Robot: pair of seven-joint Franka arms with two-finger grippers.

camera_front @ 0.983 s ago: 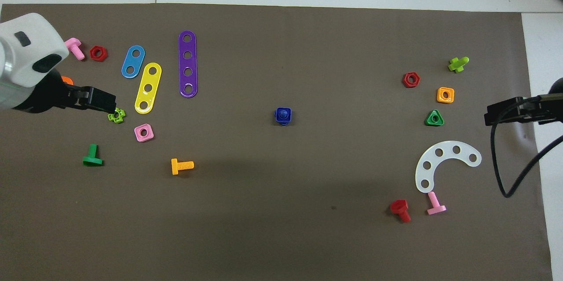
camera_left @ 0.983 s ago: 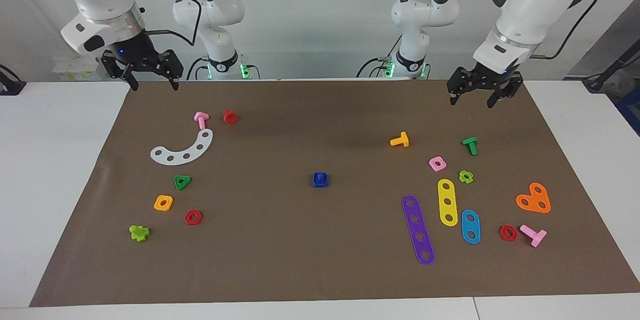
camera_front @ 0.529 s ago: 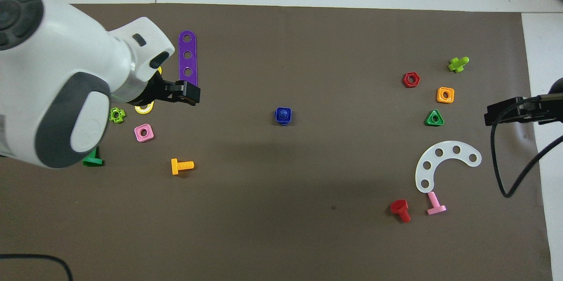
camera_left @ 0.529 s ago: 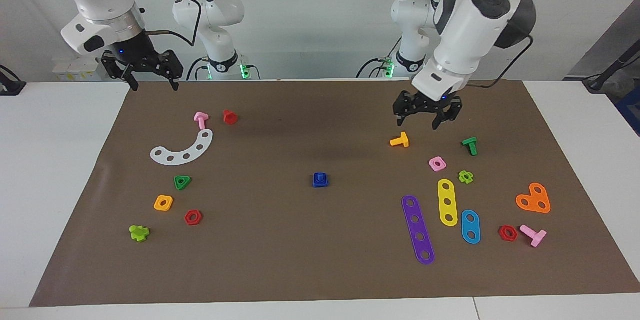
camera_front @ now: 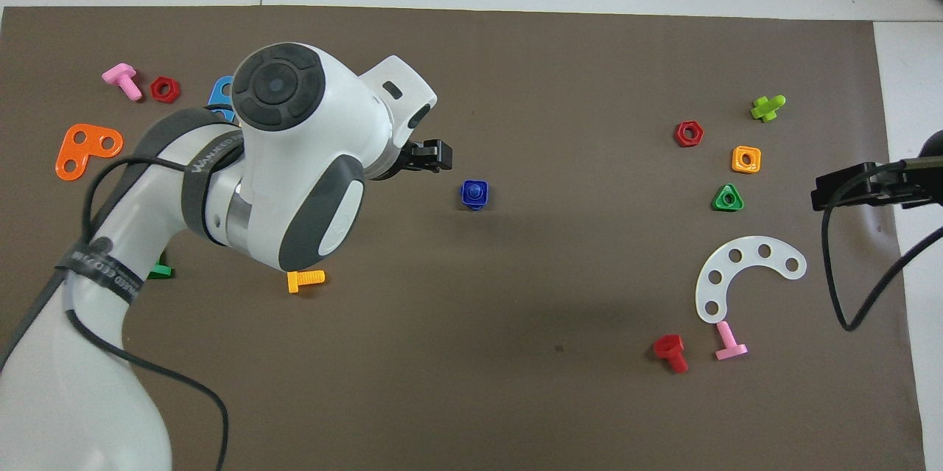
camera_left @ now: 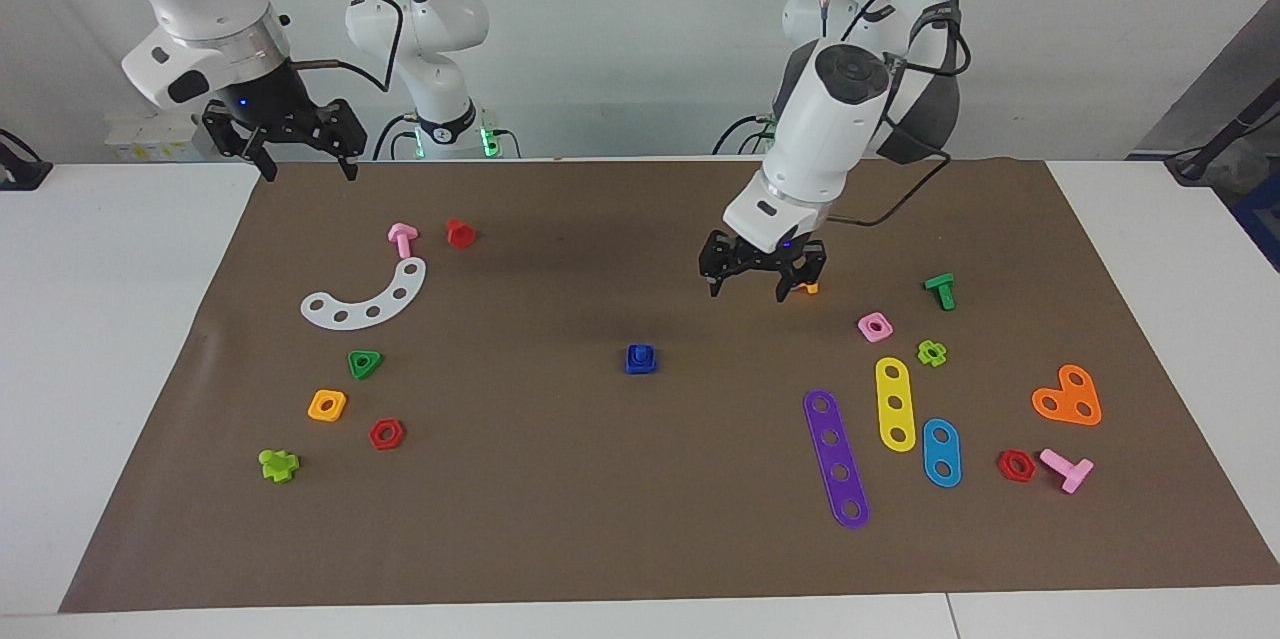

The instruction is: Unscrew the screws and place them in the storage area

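The dark-blue screws, a bolt seated in a square nut, stand as one piece at the middle of the brown mat; they also show in the overhead view. My left gripper hangs open and empty over the mat, between the orange bolt and the blue pair, toward the left arm's end from the pair; it also shows in the overhead view. My right gripper waits open over the mat's side edge, at the right arm's end.
Toward the left arm's end lie a purple strip, yellow strip, blue strip, orange heart plate, pink nut and green bolt. Toward the right arm's end lie a white curved strip, green triangular nut and other nuts and bolts.
My left arm has swung from the mat's side at its own end toward the middle and lower, now close to the blue pair. The right arm has not moved.
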